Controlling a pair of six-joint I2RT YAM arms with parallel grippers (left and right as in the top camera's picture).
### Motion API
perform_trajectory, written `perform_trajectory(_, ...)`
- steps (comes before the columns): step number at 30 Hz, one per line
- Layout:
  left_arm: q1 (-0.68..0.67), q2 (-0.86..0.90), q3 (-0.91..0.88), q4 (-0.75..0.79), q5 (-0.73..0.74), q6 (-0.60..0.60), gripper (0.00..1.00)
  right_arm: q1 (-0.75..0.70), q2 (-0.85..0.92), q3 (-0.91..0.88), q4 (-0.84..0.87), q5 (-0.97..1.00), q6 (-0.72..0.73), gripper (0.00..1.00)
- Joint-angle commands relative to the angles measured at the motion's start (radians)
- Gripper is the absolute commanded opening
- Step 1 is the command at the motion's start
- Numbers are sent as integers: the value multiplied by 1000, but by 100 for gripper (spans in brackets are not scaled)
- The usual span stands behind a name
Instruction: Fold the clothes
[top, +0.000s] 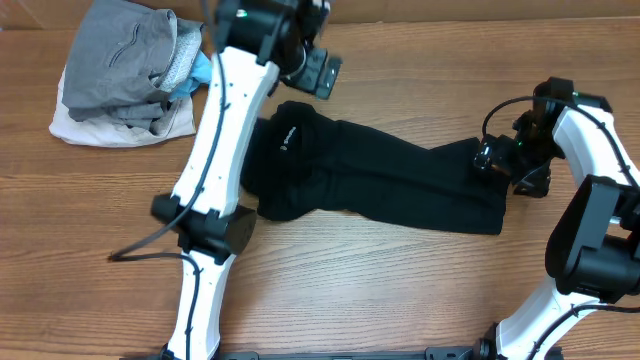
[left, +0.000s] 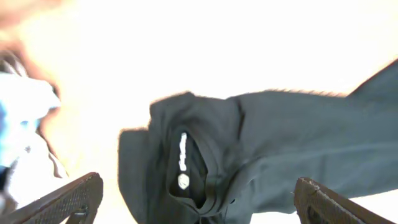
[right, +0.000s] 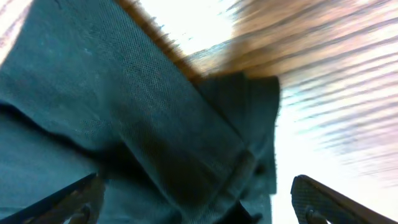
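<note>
Cloth is what I am handling. In the overhead view, the black shirt lies spread across the middle of the table, with its collar end at centre-left and its other end reaching to the right. My left gripper hangs near the top centre, just beyond the collar end. My right gripper sits at the shirt's right end, though I cannot tell whether it touches the fabric. A pile of grey, white and blue clothes rests in the upper left, apart from the shirt. In the left wrist view, my fingers stand wide apart at the bottom corners with nothing between them, so that tool is released. The collar band with its white printing lies in the lower centre of the frame. In the right wrist view, those fingers are also spread and empty. The shirt fills the left and middle of the frame, and a doubled corner of hem sits against bare wood. I judge the shirt light, limp and not fragile. It will sag and drag rather than hold its shape, and loose layers may slide apart. I would pinch right at the edges, with the left at a collar-end corner and the right at that hem corner, catching every layer.
</note>
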Motion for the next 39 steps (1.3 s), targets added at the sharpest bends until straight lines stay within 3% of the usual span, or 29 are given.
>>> perform_trajectory(1,5,-69,79,-2,-10,-7,100,0,-32,-75,45,-69,-2,99)
perform_trajectory(15,26,-83,84,-63,-14,49,100,-1,-32,-276,216,-94,3,97)
perform_trajectory(28,29,-82,84,-73,-2,45,100,0,-32,-369,329,-95,3,88)
perform_trajectory(29,29,-82,84,-73,-2,45,100,0,-32,-375,336,-95,4,85)
perform_trajectory(33,29,-82,84,-73,-4,47,100,0,-32,-384,352,-100,10,43)
perform_trajectory(36,30,-82,84,-73,-10,47,100,-3,-32,-383,354,-99,35,19)
perform_trajectory(39,31,-82,84,-73,-11,47,100,-29,-32,-370,347,-99,56,4)
